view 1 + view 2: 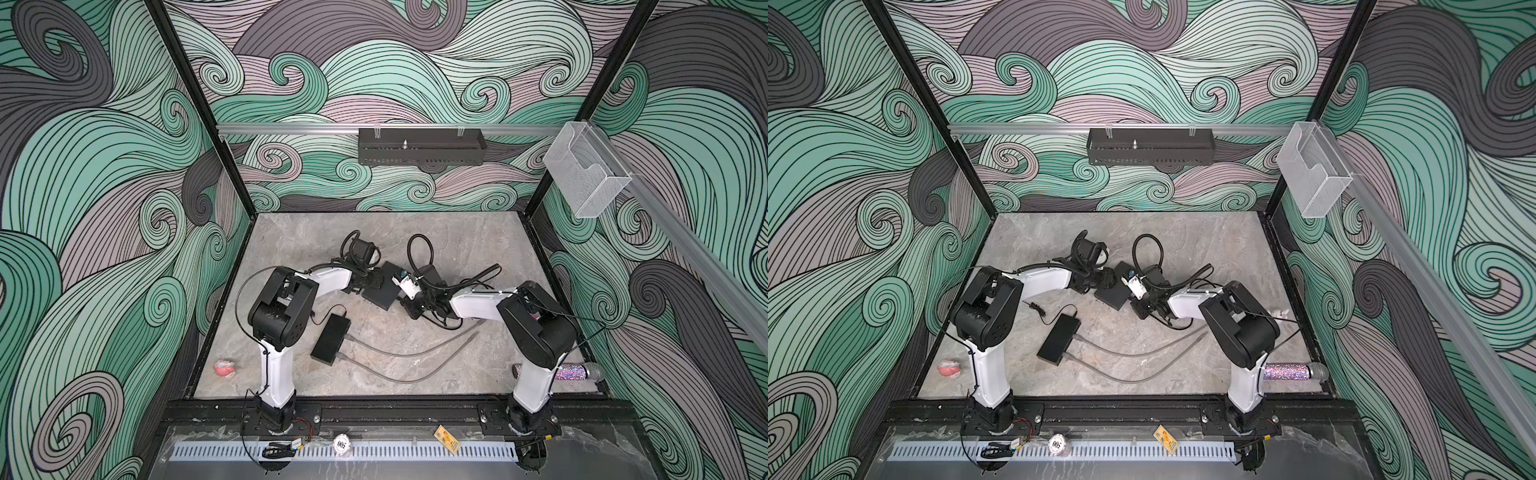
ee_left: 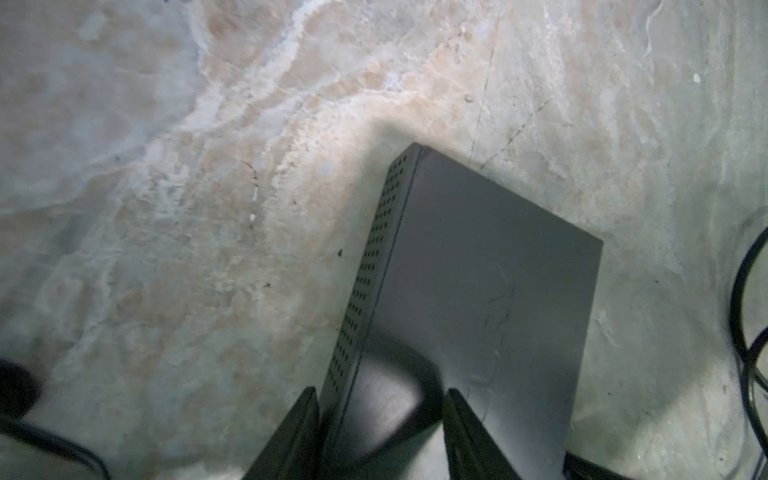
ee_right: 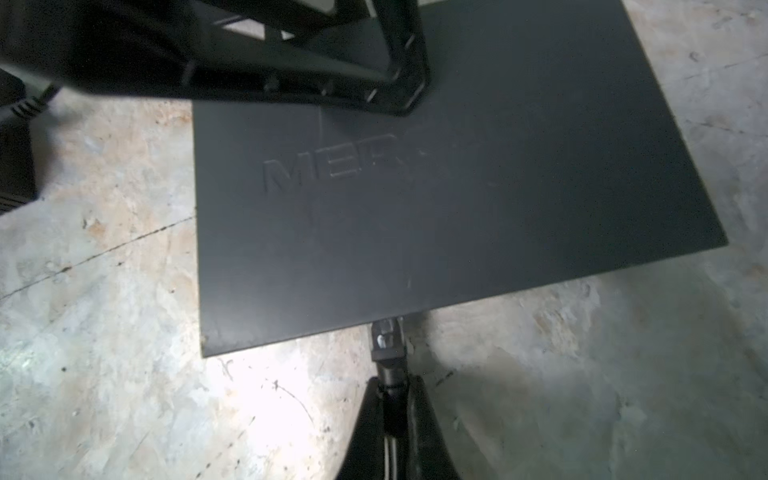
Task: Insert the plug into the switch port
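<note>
The switch [image 1: 379, 291] [image 1: 1113, 293] is a flat dark grey box lying mid-table. In the right wrist view its lid [image 3: 415, 216] shows embossed letters, and the port side is hidden. My right gripper [image 3: 394, 382] [image 1: 406, 302] is shut on the black plug [image 3: 386, 338] by its boot. The plug's tip sits right at the switch's near edge; I cannot tell whether it is inside a port. My left gripper [image 2: 382, 401] [image 1: 373, 282] is open astride the switch's perforated side [image 2: 374, 257], one finger [image 3: 401, 89] resting on the lid.
A second black box [image 1: 330, 340] with two grey cables [image 1: 415, 353] lies nearer the front. The arms' own cables loop [image 1: 419, 249] behind the switch. A pink object [image 1: 225, 368] lies front left, a glitter microphone [image 1: 579, 371] front right.
</note>
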You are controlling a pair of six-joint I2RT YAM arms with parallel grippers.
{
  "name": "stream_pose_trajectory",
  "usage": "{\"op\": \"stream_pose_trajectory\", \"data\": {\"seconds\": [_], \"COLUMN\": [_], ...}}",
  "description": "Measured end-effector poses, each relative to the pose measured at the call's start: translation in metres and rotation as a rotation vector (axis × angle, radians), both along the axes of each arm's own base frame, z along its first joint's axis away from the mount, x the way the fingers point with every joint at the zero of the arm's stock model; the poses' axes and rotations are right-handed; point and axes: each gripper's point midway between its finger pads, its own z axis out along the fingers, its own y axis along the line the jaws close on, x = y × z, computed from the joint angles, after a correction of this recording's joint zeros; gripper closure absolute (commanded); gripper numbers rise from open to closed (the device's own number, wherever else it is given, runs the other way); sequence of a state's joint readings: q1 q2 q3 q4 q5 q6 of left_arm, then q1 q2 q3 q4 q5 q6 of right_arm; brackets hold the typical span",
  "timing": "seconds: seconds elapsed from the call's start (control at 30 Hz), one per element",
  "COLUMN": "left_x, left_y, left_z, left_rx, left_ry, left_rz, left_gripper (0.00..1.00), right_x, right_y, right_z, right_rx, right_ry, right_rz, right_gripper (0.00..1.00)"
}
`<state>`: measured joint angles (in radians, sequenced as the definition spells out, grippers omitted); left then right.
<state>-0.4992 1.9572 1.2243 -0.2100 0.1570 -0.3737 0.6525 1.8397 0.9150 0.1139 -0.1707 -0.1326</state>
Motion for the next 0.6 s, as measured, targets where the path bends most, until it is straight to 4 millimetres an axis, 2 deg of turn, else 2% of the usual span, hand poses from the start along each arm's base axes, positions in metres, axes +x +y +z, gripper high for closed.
{"op": "stream_pose_trajectory", "data": {"seconds": [0.07, 0.17, 0.33, 0.4, 0.5, 0.6], "left_x": [-0.003, -0.009, -0.026, -0.033, -0.044, -0.061], "left_y": [-0.005, -0.014, -0.016, -0.013, -0.016, -0.021], "left_z": [0.002, 0.003, 0.007, 0.014, 0.036, 0.061], "left_rx": [0.007, 0.001, 0.01, 0.025, 0.039, 0.054], "left_ry": [0.025, 0.072, 0.151, 0.173, 0.166, 0.121], "left_rz": [-0.018, -0.056, -0.108, -0.127, -0.172, -0.226], "left_gripper": [0.5, 0.46, 0.36, 0.34, 0.25, 0.23], "right_x": [-0.003, -0.008, -0.018, -0.019, -0.02, -0.027], "right_y": [-0.004, -0.005, -0.003, -0.001, 0.0, -0.009], "right_z": [0.0, 0.002, 0.022, 0.041, 0.081, 0.109], "right_rx": [-0.01, -0.002, 0.036, 0.07, 0.135, 0.172], "right_ry": [0.002, -0.002, -0.045, -0.087, -0.175, -0.225], "right_rz": [-0.007, -0.005, 0.024, 0.035, 0.042, 0.033], "right_gripper": [0.85, 0.79, 0.62, 0.56, 0.46, 0.45]}}
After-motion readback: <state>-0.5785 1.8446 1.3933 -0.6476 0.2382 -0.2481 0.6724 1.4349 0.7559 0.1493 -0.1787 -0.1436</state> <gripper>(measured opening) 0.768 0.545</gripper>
